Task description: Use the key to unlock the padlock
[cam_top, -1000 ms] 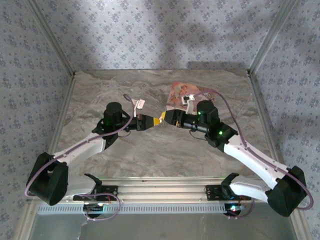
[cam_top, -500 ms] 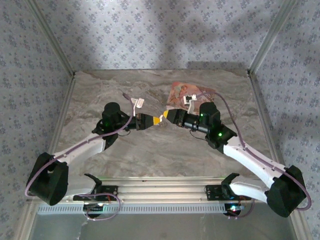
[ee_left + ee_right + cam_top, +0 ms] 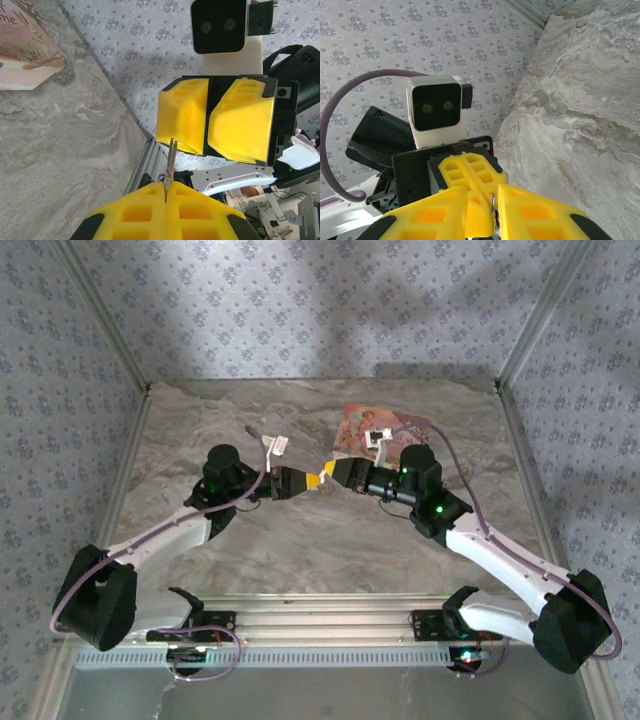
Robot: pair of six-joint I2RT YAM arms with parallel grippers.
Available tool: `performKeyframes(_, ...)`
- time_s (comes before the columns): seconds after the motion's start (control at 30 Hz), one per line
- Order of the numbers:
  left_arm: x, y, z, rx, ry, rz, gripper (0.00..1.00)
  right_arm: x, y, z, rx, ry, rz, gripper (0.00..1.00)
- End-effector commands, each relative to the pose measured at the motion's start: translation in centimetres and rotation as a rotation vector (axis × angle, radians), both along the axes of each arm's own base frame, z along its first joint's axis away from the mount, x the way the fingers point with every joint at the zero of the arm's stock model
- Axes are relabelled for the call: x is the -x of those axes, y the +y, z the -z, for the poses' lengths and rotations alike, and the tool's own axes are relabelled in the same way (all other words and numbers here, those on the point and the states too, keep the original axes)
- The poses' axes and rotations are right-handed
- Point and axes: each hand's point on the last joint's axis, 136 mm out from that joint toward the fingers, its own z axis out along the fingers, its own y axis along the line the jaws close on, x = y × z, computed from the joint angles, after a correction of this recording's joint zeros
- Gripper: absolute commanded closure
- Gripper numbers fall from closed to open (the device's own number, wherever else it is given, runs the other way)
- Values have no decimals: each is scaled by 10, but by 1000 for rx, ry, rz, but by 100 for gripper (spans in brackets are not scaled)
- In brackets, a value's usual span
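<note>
While my left pincer [image 3: 166,194] is clamped on the key [image 3: 171,160], held above the bench [image 3: 60,140], my right pincer [image 3: 484,205] stands slightly apart around its blade; I should centre the blade, then close squarely.

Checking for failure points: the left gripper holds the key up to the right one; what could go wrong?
The left gripper pinches only the key's end; a nudge from the right gripper could twist it loose.
Releasing before the right grips firmly would likely drop it onto the table.
</note>
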Motion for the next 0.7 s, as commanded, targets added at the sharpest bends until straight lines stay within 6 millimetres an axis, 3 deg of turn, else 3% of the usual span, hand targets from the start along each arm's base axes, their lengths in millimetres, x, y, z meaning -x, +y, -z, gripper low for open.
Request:
performKeyframes(0.0, 4, -2, -17, 37, -53, 31, 100, 2, 3, 3, 1, -2, -16, 77)
performKeyframes(0.67, 7, -3, -21, 36, -73, 37, 100, 2, 2, 16, 22, 48, -17, 85)
